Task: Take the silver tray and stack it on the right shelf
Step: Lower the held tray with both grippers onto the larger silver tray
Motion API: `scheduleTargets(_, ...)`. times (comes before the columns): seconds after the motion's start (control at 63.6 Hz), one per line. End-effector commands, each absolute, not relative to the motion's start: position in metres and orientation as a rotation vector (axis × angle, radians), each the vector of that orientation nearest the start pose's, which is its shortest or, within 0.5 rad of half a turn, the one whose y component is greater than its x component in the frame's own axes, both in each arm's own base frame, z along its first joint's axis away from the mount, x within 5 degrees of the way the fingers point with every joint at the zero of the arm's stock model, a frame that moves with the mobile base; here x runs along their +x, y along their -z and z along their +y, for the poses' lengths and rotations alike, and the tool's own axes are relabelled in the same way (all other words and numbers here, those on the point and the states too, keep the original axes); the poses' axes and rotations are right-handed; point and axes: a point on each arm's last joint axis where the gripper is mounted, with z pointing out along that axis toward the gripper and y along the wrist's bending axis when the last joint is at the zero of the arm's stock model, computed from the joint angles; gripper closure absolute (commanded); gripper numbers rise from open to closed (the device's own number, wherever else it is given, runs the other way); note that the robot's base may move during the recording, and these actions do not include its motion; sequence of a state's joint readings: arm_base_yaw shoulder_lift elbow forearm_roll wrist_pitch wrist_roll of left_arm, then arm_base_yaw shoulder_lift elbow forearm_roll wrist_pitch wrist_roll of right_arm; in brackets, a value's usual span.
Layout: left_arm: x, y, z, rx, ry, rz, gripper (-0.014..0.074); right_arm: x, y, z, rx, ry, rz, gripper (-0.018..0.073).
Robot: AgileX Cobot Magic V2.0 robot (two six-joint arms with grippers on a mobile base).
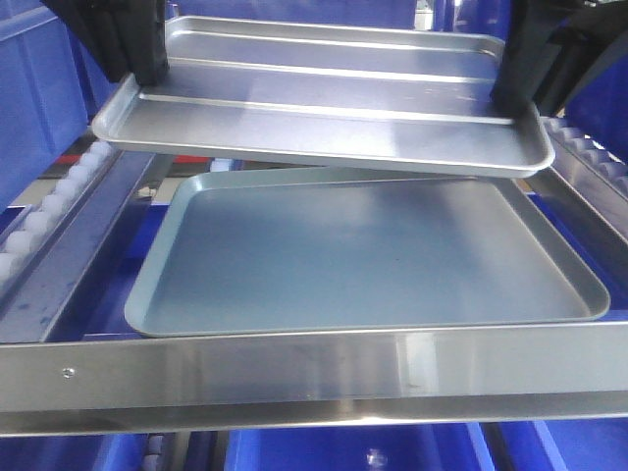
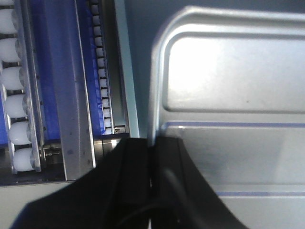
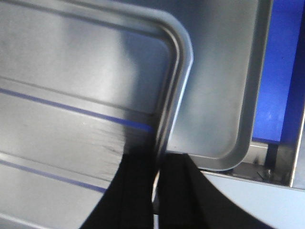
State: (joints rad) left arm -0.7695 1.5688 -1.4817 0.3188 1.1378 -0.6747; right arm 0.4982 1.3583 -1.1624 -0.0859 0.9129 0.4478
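Your silver tray (image 1: 324, 123) is glossy smooth metal, the grey tray (image 1: 373, 255) duller and matt, the right shelf (image 1: 314, 368) polished steel.

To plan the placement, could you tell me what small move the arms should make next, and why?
Probably shift the silver tray a little to the right to line it up before lowering: the left end effector and right end effector clamp its ends, and it hangs above the grey tray on the shelf.

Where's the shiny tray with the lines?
In the front view the silver tray hangs near the top, gripped at each end by the left end effector and right end effector, above the grey tray on the right shelf.
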Motion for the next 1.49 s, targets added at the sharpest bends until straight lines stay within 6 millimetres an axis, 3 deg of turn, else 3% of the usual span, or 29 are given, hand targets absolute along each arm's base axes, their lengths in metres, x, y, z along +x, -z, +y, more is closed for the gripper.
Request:
scheduleTargets(0.0, 0.250, -0.377, -0.205, 0.210, 0.140, 2.484, 0.0697, 0.245, -0.346, 0.126, -0.145, -0.275, 2.501, 0.0502)
scheduleTargets(1.179, 0.252, -0.375, -0.210, 0.215, 0.180, 2.476, 0.0697, 0.246, -0.347, 0.126, -0.148, -0.277, 2.490, 0.0502)
scheduleTargets(1.336, 0.258, -0.370, -0.217, 0.230, 0.206, 2.454, 0.0697, 0.252, -0.347, 0.114, -0.119, -0.241, 2.493, 0.0502)
scheduleTargets(1.477, 0.268, -0.354, -0.227, 0.282, 0.174, 2.468, 0.0697, 0.266, -0.346, 0.097, -0.114, -0.171, 2.502, 0.0502)
